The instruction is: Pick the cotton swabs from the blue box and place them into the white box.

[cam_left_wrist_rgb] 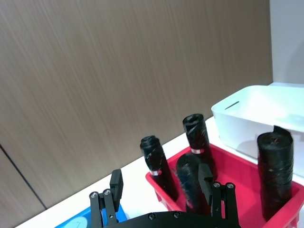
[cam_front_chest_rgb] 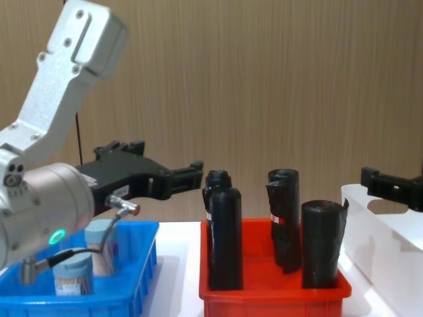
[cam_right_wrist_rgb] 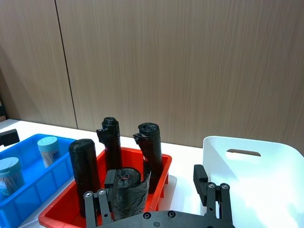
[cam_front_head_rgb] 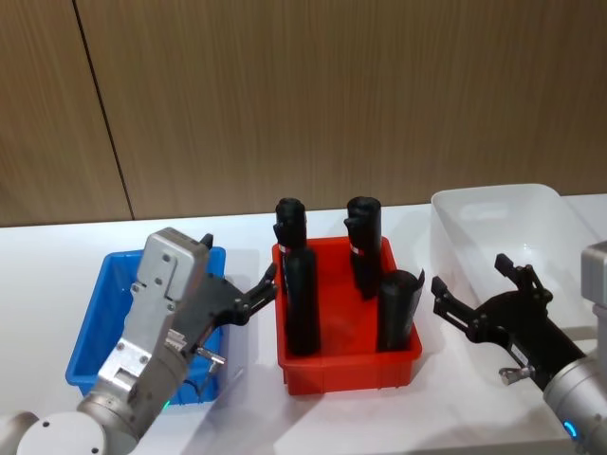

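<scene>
Blue box [cam_right_wrist_rgb: 35,187] — cotton swabs [cam_right_wrist_rgb: 47,151], red tray [cam_front_head_rgb: 346,372] — black rolls [cam_front_head_rgb: 301,303], white box [cam_front_head_rgb: 474,237] beside

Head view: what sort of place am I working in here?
Probably an indoor test or demo bench: a white table against a wood-panelled wall, with a blue box, a red tray of black rolls and a white box in a row.
</scene>
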Controlling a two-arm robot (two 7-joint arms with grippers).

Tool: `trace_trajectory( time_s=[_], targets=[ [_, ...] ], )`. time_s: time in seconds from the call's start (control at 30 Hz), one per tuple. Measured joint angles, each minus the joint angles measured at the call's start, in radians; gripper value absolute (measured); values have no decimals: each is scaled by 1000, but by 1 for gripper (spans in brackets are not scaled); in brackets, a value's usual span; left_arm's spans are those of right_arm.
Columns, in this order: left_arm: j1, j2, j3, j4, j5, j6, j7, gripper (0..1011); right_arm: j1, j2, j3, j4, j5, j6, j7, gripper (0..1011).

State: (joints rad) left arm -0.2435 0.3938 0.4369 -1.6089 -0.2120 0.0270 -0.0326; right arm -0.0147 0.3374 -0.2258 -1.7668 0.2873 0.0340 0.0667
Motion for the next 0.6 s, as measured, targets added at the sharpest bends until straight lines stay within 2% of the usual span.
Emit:
trace_trajectory(
  time_s=[0.33,0.6],
  targets=[
    [-7,30,-37,25,-40,41,-27,1004,0,0,0,0,0,0,0,1002],
    [-5,52,-67,37,-91,92,-24,1004,0,0,0,0,0,0,0,1002]
  ],
)
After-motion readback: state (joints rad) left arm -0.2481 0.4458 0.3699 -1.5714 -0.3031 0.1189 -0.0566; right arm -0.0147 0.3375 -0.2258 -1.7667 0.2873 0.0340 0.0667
